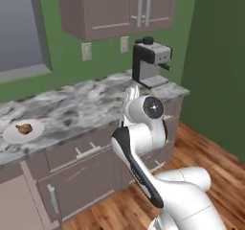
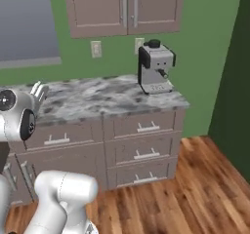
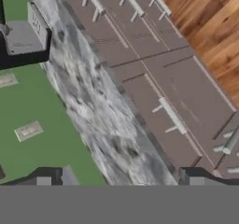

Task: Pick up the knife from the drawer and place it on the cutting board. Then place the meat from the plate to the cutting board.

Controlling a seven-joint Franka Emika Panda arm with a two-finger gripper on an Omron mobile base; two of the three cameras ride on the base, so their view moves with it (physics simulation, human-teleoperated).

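A small golden-brown piece of meat lies on a round white plate at the left end of the marble counter. My gripper hovers over the counter's front edge, right of the plate, pointing at the wall. The same gripper has its pale fingers spread. In the hand view the gripper is open, its dark tips far apart with nothing between them. Below it a wide mauve-brown drawer with a silver bar handle is shut. The knife is hidden and the cutting board is out of view.
A coffee machine stands at the counter's right end, also in the coffee machine view from the right. Upper cabinets hang above. A stack of shut drawers fills the right cabinet. Wooden floor lies in front.
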